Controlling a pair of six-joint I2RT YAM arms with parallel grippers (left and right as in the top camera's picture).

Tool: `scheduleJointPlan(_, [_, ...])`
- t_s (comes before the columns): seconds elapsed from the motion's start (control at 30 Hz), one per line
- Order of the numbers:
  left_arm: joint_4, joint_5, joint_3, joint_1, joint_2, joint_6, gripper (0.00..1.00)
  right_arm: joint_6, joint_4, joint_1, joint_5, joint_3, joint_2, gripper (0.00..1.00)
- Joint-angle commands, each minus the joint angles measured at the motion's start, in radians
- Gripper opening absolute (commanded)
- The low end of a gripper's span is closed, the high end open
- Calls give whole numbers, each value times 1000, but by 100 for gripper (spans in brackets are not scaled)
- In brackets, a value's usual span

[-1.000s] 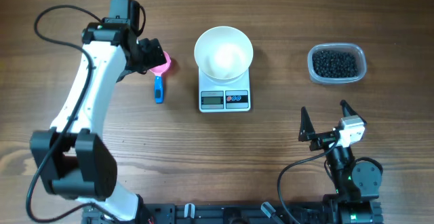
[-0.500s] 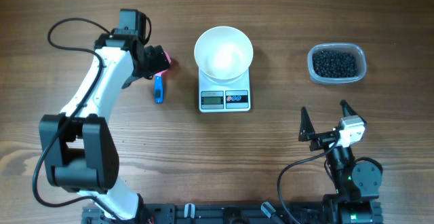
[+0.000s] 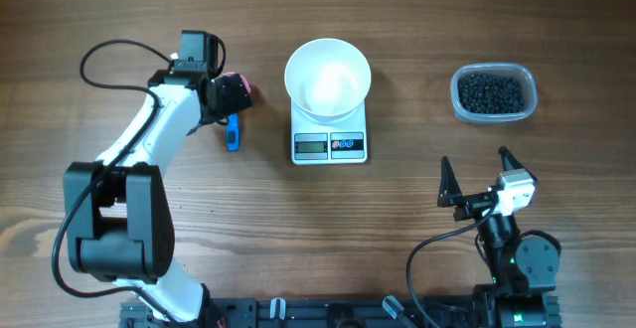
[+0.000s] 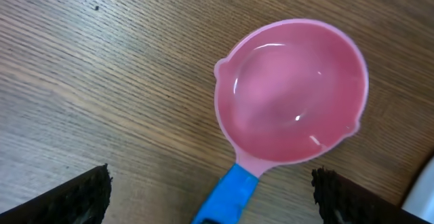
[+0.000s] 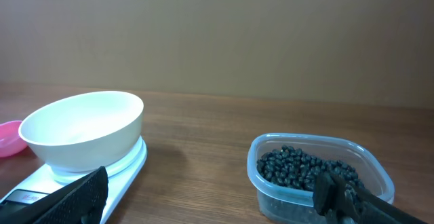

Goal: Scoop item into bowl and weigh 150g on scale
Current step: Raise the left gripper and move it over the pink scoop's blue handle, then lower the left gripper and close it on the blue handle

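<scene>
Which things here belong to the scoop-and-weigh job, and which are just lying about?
Job: white bowl, scale under it, black beads, clear tub holding them, pink scoop.
Lying about: nothing I can see; only the wooden table.

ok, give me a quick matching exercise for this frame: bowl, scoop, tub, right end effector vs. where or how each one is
Things:
1 bowl
2 scoop
3 tub
4 right end effector

States:
a holds the black beads
b jaws open, gripping nothing
c sits on the scale
d pink, empty, lying on the table

Pairs: 1-c, 2-d, 3-a, 4-b
</scene>
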State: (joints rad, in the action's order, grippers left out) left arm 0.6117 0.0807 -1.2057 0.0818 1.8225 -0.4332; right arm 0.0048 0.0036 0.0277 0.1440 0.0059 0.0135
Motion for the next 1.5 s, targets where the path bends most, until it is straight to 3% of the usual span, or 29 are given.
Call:
scheduleJointPlan(0.0, [-23, -5, 26, -5, 11, -17, 100, -2, 4, 0, -14, 0, -6, 100])
scheduleJointPlan(0.73, [-40, -39, 58, -5, 20, -20, 100, -2, 4, 0, -14, 0, -3, 100])
scheduleJointPlan(1.47, [-152, -38, 117, -5, 26, -20, 100, -2, 4, 0, -14, 0, -3, 100])
